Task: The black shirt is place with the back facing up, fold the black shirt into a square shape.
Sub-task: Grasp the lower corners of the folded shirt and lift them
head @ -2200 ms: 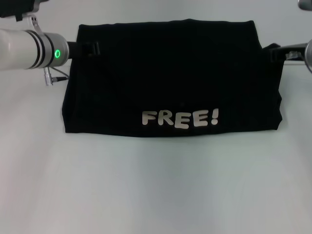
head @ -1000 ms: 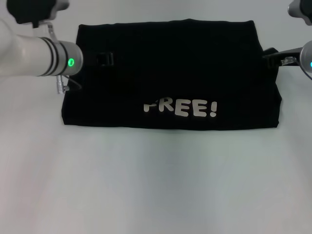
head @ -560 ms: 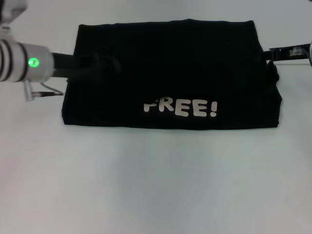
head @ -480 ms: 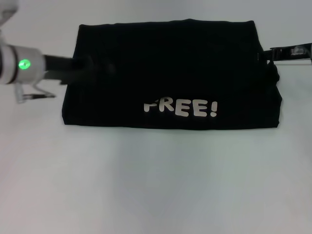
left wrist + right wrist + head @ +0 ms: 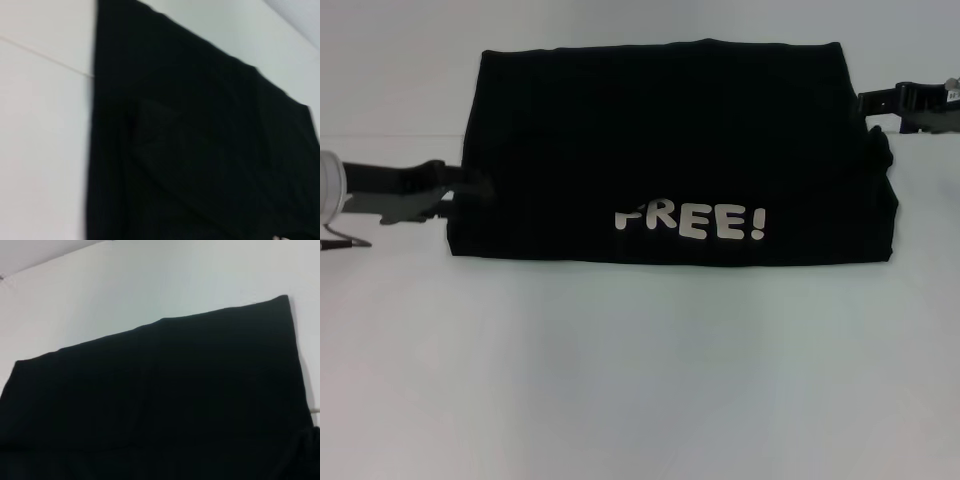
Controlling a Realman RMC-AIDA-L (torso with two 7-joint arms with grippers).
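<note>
- The large black cotton T-shirt (image 5: 670, 150) lies as a wide folded band at 12 o'clock on the white counter (image 5: 640, 380).
- The left gripper (image 5: 470, 188) is at 9 o'clock and the right gripper (image 5: 875, 100) at 3 o'clock, probably to take the side edges; the left one is open, but whether the right one is apart or together, I cannot tell.

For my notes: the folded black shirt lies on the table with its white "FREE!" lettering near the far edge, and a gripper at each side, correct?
Not quite: the head view shows the lettering near the black shirt's near edge, not the far one. The left gripper and right gripper do flank it.

Bright, even light; blurred wrist views
</note>
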